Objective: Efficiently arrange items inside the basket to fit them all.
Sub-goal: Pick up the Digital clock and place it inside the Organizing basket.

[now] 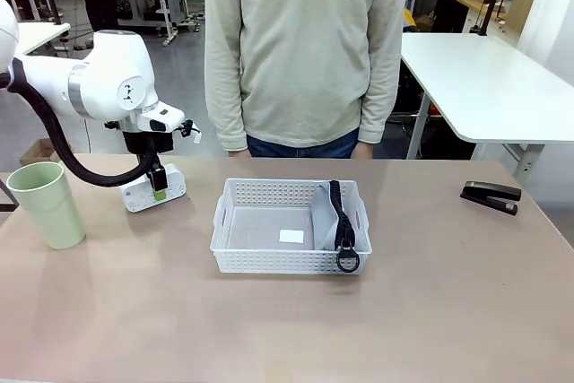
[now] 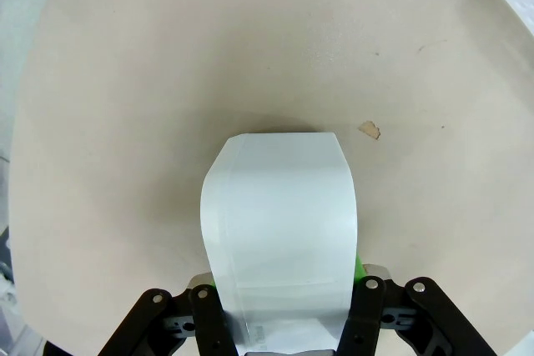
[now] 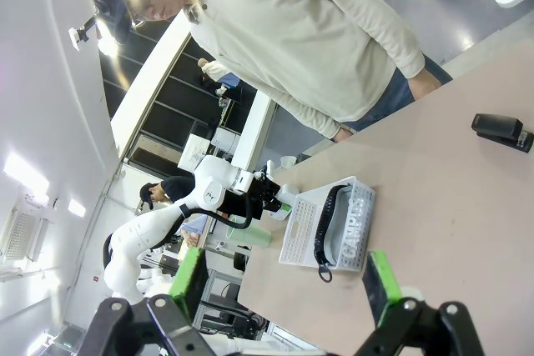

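The white basket (image 1: pixel 269 189) sits mid-table with the grey pouch (image 1: pixel 326 218) leaning against its right wall, its black strap hanging over the front rim. My left gripper (image 1: pixel 159 182) points down at the far left, shut on the small white boxy device (image 1: pixel 170 184), which rests on the table. In the left wrist view the device (image 2: pixel 279 223) fills the gap between the fingers (image 2: pixel 364 306). The pale green cup (image 1: pixel 47 204) stands upright at the left edge. At the far right lies the black stapler (image 1: pixel 491 196). My right gripper (image 3: pixel 288 285) hangs open and holds nothing, high off the table's side.
A person (image 1: pixel 305 42) stands at the far edge behind the basket, arms down. A small crumb (image 2: pixel 370 129) lies on the tabletop beyond the device. From the right wrist view the basket (image 3: pixel 357 224) and stapler (image 3: pixel 502 131) lie well apart on bare table.
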You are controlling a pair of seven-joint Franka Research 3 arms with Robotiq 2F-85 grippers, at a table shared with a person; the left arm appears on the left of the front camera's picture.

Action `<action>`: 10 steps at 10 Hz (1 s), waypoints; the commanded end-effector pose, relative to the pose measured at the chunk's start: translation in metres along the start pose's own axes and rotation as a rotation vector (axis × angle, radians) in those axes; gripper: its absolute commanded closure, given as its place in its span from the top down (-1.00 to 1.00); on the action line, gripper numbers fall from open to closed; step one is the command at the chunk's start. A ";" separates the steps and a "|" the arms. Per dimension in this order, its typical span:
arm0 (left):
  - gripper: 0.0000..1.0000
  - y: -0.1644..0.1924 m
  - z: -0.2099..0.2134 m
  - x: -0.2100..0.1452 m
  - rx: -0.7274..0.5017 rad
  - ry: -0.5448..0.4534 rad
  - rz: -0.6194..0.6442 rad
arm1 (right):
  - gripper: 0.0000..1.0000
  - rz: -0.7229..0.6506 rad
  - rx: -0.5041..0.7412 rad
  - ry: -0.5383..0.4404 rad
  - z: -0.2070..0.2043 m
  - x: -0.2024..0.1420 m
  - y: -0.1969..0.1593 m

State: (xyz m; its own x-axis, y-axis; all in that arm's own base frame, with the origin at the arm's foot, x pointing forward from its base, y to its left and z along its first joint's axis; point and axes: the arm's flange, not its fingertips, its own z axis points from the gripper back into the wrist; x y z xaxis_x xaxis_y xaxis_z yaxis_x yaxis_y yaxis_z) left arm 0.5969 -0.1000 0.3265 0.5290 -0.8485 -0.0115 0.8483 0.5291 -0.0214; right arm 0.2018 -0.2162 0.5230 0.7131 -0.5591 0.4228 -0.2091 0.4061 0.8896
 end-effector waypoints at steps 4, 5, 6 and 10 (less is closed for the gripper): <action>-1.00 0.002 0.017 -0.010 -0.030 0.014 0.063 | 1.00 0.026 0.022 -0.015 -0.001 0.002 0.000; -1.00 -0.001 0.053 -0.023 -0.027 -0.015 0.083 | 1.00 0.026 0.022 -0.015 -0.001 0.002 0.000; -1.00 -0.007 0.097 -0.038 -0.028 -0.023 0.106 | 1.00 0.026 0.022 -0.015 -0.001 0.002 0.000; -1.00 -0.038 0.204 -0.099 -0.049 -0.156 0.150 | 1.00 0.026 0.022 -0.015 -0.001 0.002 0.000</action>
State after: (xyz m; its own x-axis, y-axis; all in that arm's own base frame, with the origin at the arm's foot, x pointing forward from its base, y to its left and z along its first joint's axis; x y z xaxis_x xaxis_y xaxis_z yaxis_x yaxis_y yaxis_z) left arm 0.5211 -0.0451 0.5432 0.6422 -0.7625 0.0784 0.7665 0.6388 -0.0659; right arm 0.2019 -0.2163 0.5230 0.7135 -0.5587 0.4228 -0.2088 0.4065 0.8895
